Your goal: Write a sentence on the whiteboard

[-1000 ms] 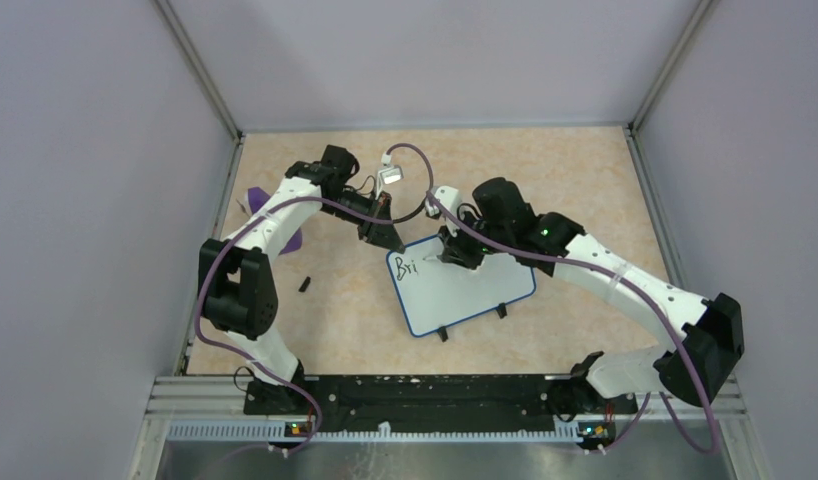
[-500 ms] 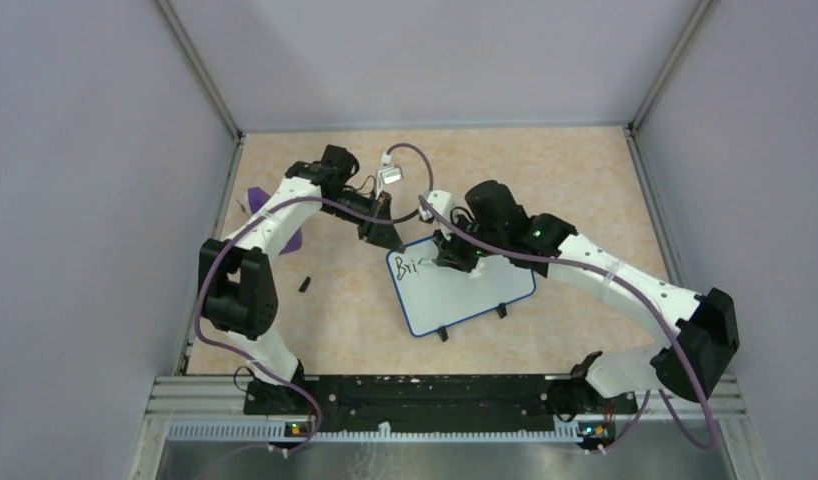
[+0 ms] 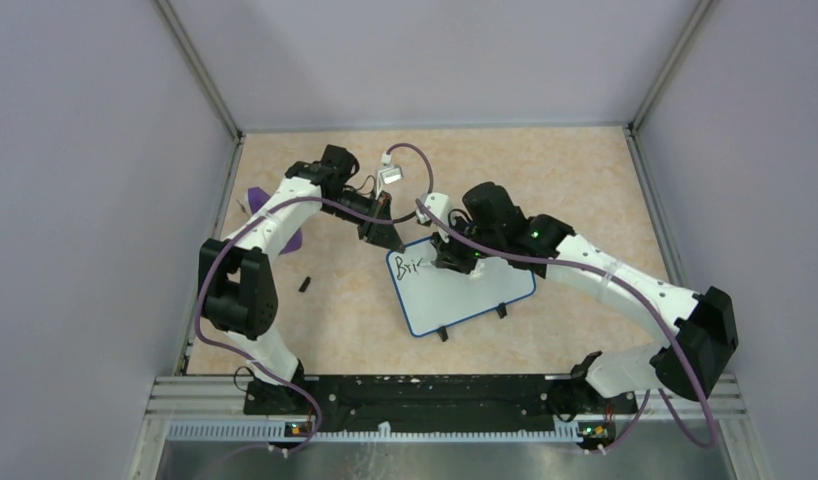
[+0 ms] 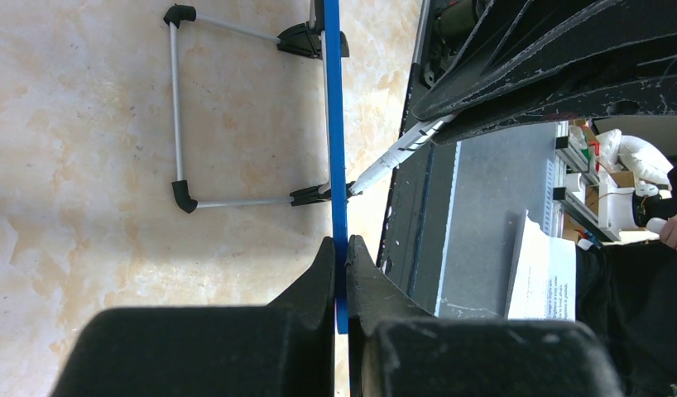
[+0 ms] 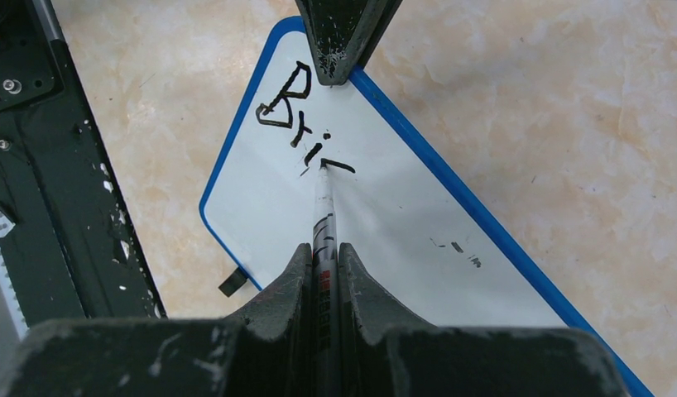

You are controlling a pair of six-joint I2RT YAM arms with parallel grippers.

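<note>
Whiteboard [image 3: 470, 295] set on the worktop [image 3: 585, 180] between 2 arms, marker [image 5: 322, 223] clenched in right claw [image 5: 323, 248], tip held against the board just after the sentence [image 5: 295, 124] begun "Bri", far frame edge pinched by left claw [image 4: 341, 244]

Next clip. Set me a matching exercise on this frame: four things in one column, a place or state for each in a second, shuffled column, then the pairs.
Things
1. left gripper
2. right gripper
3. sentence
4. purple piece

Place or state
A. off to the left, away from the whiteboard
B. shut on the marker
C. shut on the whiteboard's blue frame
D. only "Bri" and the first stroke of the next letter written so far

Pairs: 1-C, 2-B, 3-D, 4-A
</note>
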